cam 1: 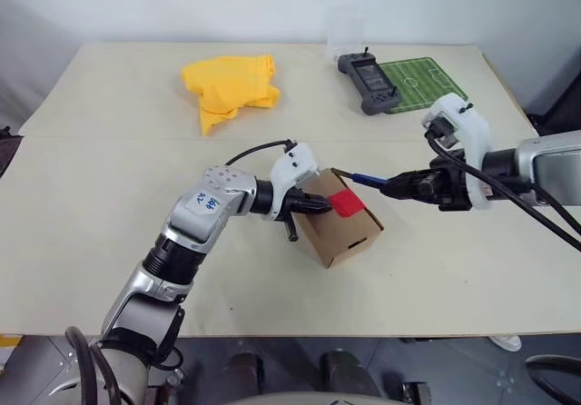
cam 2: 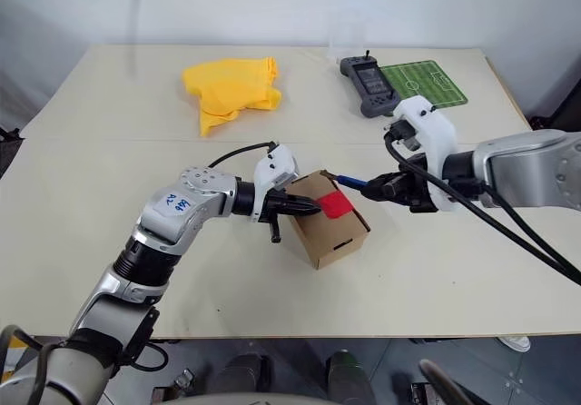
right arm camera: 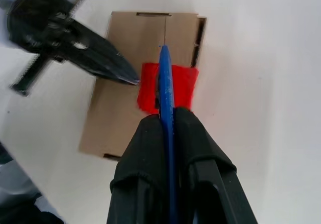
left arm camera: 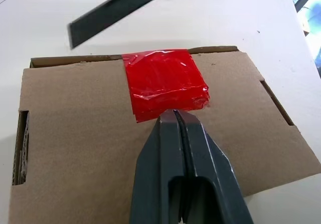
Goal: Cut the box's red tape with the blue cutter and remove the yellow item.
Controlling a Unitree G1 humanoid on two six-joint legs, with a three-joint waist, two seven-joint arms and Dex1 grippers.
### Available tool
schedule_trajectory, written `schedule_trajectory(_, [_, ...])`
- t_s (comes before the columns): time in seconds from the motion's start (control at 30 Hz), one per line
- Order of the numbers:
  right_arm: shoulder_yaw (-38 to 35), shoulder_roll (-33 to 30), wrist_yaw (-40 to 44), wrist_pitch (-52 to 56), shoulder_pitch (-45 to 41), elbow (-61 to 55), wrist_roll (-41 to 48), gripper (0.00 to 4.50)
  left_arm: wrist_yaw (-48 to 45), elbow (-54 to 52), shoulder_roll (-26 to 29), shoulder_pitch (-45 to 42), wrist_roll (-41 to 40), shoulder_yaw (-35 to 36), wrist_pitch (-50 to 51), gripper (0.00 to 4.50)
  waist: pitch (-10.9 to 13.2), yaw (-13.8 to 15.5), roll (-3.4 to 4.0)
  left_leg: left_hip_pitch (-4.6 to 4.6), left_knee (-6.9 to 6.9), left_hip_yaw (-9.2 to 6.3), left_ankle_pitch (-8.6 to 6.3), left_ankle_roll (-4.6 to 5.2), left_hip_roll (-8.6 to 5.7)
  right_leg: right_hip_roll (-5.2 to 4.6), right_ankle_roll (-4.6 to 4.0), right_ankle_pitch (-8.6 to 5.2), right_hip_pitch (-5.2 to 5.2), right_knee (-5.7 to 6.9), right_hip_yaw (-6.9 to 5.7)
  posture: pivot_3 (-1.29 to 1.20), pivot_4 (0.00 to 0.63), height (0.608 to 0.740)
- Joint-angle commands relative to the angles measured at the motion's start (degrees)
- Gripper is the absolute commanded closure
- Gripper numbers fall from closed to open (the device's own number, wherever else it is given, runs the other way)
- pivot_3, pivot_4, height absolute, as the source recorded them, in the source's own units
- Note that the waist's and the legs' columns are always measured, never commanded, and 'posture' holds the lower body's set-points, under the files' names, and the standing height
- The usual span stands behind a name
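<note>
Left wrist view looks straight down on the box (left arm camera: 150, 143): my left claw (left arm camera: 175, 114) has its fingers pressed together, tips resting on the cardboard lid right at the near edge of the red tape (left arm camera: 165, 83). From the head view, the box sits mid-counter (cam 1: 109, 242), slightly tilted, with that claw pinning it from the left.

My right claw (cam 1: 399, 187) is clamped on the blue cutter (cam 1: 366, 180), gripping it along its body so the dark tip points left toward the box. The tip hangs just beside the far right edge of the lid, near the tape but, as far as I can judge, not yet in it.

The tape patch looks whole and wrinkled, wrapped over the lid's edge, and the flap is shut, so I take the cut as not yet made. The yellow item would be inside; I cannot see it. The yellow cloth (cam 1: 231, 85) far back on the counter is something else, as are the handheld controller (cam 1: 368, 83) and green mat (cam 1: 427, 80) at the far right.

What is left, then: slice the tape, lift the flap, take out the item.
</note>
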Motion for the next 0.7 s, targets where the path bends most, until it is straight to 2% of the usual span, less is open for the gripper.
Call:
schedule_trajectory(0.03, [-3.7,-0.2,-3.7,-2.8,2.5,0.5,0.3,4.47,-0.1,-0.7,0.4,-0.4,-0.3,-0.6,1.5,4.5,0.0,0.0,0.0,0.0,0.01,-0.01,0.0,0.0,0.0,0.0,0.0,0.0,0.0,0.02,-0.02,0.0,0.15,0.74])
schedule_trajectory(0.37, [-9.6,-0.2,-8.0,-6.7,9.7,-1.5,0.3,4.47,0.3,-1.7,0.6,-0.5,-0.9,-0.3,3.5,4.5,0.0,-0.3,0.0,0.0,0.08,0.04,-0.01,0.02,0.01,0.02,0.02,0.01,-0.01,0.05,0.03,0.0,0.15,0.74])
schedule_trajectory(0.7, [-10.8,-0.2,-8.2,-6.9,12.1,-3.6,0.3,4.47,0.4,-2.0,0.4,-0.5,-1.1,-0.5,4.0,4.5,0.0,-0.4,0.0,-0.01,0.19,0.04,-0.03,0.05,0.01,0.04,0.02,0.01,-0.01,0.11,0.05,0.0,0.15,0.74])
